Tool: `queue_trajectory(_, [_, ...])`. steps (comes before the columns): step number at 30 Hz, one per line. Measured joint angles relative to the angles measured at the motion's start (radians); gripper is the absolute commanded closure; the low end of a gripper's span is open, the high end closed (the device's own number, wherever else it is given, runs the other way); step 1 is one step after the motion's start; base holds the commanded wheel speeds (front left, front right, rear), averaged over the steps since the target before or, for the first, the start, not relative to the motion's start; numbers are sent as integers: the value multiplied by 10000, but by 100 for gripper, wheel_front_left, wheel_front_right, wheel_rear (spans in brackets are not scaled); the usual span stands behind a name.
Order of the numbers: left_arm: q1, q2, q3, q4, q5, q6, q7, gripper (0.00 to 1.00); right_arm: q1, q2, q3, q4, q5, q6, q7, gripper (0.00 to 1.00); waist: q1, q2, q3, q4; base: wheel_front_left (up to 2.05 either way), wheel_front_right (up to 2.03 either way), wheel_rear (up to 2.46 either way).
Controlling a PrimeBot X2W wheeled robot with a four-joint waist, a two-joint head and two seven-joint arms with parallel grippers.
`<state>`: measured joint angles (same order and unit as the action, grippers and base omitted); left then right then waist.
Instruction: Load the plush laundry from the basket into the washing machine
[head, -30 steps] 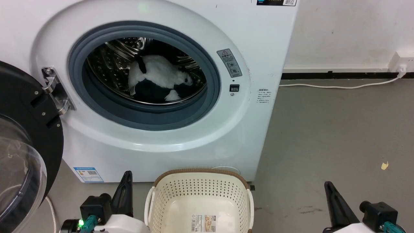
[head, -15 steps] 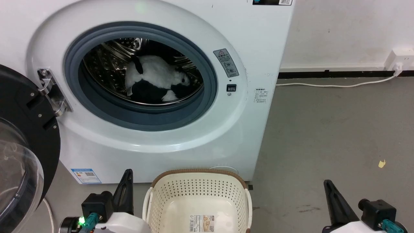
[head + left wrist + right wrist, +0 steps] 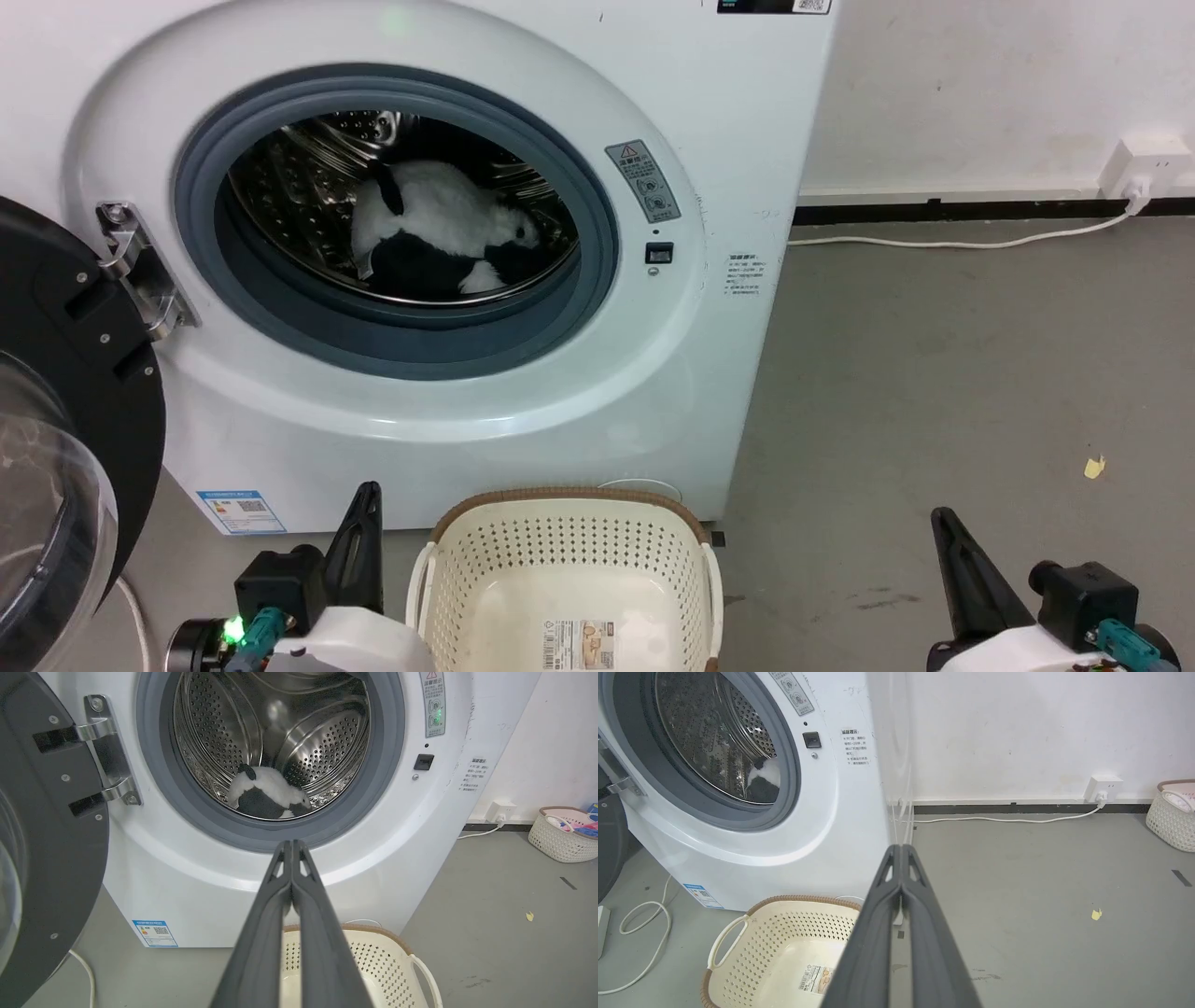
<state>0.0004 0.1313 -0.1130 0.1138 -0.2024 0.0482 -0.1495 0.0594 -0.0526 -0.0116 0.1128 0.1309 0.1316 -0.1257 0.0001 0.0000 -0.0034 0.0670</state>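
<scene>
The plush laundry [image 3: 448, 233], a white-and-black panda toy, lies inside the steel drum of the washing machine [image 3: 709, 140]; it also shows in the drum as the plush laundry [image 3: 268, 794] and partly as the plush laundry [image 3: 763, 781]. The cream basket [image 3: 569, 560] stands on the floor before the machine with only a label on its bottom; basket [image 3: 373, 956], basket [image 3: 780, 947]. My left gripper [image 3: 369, 493] is shut, left of the basket, holding nothing; left gripper [image 3: 290, 844]. My right gripper [image 3: 938, 516] is shut over bare floor to the right; right gripper [image 3: 901, 848].
The black-rimmed glass door [image 3: 65, 392] hangs open at the left. A white cable [image 3: 952, 245] runs along the floor to a wall socket [image 3: 1134, 163]. A second white basket [image 3: 560, 833] with coloured items stands by the wall at right. A yellow scrap [image 3: 1092, 465] lies on the grey floor.
The whole head view has shifted slightly leftward and down, so the camera moved. Both grippers stay shut and the panda has not moved in the drum.
</scene>
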Motion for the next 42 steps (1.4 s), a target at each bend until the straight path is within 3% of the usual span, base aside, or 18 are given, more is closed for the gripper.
queue_trajectory(42, [0, -470, 623, -600, 1110, -249, 865, 100, -282, 0, 63, -600, -704, 0, 713, 100, 0, 0, 19, -382, 0, 0, 0])
